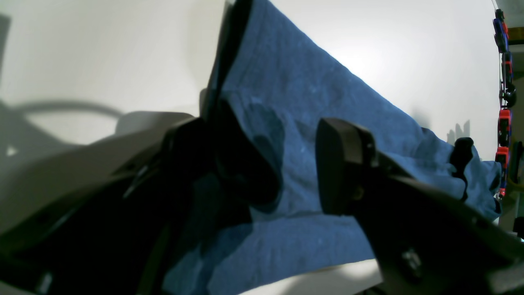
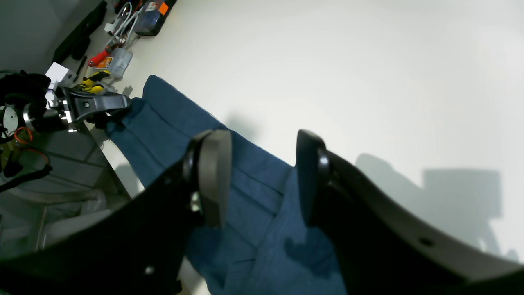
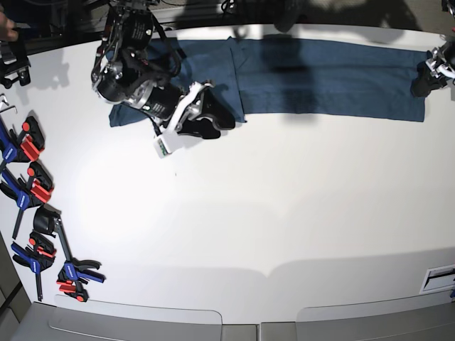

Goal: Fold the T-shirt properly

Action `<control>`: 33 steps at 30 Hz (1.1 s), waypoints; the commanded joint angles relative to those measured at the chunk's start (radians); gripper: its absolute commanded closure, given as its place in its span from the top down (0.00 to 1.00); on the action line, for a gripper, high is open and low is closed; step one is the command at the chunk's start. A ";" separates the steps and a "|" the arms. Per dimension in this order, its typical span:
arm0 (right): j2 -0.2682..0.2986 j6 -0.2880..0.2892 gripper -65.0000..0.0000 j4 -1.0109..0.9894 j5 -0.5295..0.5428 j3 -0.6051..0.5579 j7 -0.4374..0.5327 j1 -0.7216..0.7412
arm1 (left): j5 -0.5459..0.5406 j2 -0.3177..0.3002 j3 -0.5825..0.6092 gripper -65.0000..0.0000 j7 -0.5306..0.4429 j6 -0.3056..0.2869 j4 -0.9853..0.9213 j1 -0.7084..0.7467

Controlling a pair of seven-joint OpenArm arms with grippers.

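The T-shirt (image 3: 313, 78) lies as a long narrow band along the far edge of the worktop (image 3: 270, 213), already folded lengthwise by the look of it, with one end under the right arm and the other reaching out to the left arm.

The right gripper (image 3: 202, 117) sits well above the near edge of the band. From its own camera the jaws stand partly apart with blue cloth showing between them (image 2: 262, 176), and nothing pinched that I can see. The left gripper (image 3: 424, 79) is at the other end of the shirt; its jaws are partly open over the cloth and hold nothing.

I'd judge the step in hand to be taking hold of the ends for a crosswise fold. To do it well, each gripper should come down onto all the layers at its end, not just the top one, or the band will peel open when lifted. The two should bite at matching corners so the fold line runs square. The creases near the right gripper want smoothing, or at least should not be trapped. The clamps (image 3: 32, 192) lie well clear.
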 commanded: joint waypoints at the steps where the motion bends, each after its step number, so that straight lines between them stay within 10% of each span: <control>1: 0.000 0.006 0.38 0.019 0.027 0.002 0.024 0.014 | 0.014 -0.017 0.005 0.60 0.025 0.007 0.006 0.006; 11: 0.000 0.006 0.38 0.019 0.027 0.002 0.023 0.014 | 0.014 -0.020 0.077 0.58 0.009 0.007 0.006 0.006; 19: 0.001 0.006 0.38 0.019 0.021 0.003 0.024 0.014 | 0.014 -0.020 0.077 0.00 -0.048 0.007 0.006 0.005; 33: 0.001 0.006 0.38 0.019 -0.187 0.093 0.117 0.023 | -0.092 -0.020 0.077 0.00 -0.028 0.007 0.050 0.006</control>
